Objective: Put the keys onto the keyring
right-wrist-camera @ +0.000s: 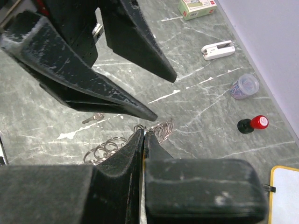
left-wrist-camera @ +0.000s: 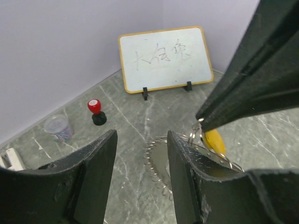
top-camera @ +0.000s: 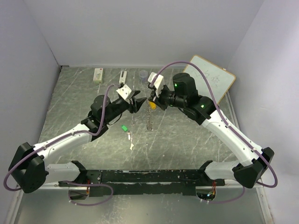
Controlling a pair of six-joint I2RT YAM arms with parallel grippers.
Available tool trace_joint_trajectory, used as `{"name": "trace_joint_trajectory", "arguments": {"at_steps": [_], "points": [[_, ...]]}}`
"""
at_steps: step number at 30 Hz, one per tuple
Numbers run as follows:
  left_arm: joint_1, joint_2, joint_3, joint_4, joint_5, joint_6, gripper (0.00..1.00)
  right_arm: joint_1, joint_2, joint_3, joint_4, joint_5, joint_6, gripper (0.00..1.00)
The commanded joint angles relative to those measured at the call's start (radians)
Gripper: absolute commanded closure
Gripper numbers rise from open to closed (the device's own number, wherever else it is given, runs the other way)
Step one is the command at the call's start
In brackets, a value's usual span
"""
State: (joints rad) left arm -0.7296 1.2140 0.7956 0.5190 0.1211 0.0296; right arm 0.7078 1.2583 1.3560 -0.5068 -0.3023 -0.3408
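Right claw [right-wrist-camera: 144,139] pressed together, pinching the keyring [right-wrist-camera: 162,129]; yellow key [left-wrist-camera: 215,142] dangles just below. Left claw [left-wrist-camera: 141,136] spread, facing it.

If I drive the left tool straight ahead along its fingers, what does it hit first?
Most likely the keyring, its ridged coils sitting just ahead between the open left tool's fingers, dangling from the shut right tool beside the yellow-headed key. Depth is hard to judge.

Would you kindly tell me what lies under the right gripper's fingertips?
The head of the yellow key and silver coils of the keyring show beneath the right gripper. That gripper hides the key's shaft.
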Motion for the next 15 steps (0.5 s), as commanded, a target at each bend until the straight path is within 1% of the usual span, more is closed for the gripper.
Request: {"name": "trace_joint_trajectory", "arguments": {"at_steps": [1,9,15], "points": [[0.002,-0.058,-0.036,0.051,0.087,-0.042,0.43,-0.003,-0.020,0.008,0.015,0.002,-0.006,1.00],[0.002,-0.119,-0.067,0.017,0.112,-0.045,0.43,-0.003,-0.011,0.018,0.013,-0.003,-0.005,1.00],[0.001,-0.145,-0.087,0.013,0.146,-0.023,0.41,-0.004,-0.003,0.027,0.007,-0.012,-0.005,1.00]]}}
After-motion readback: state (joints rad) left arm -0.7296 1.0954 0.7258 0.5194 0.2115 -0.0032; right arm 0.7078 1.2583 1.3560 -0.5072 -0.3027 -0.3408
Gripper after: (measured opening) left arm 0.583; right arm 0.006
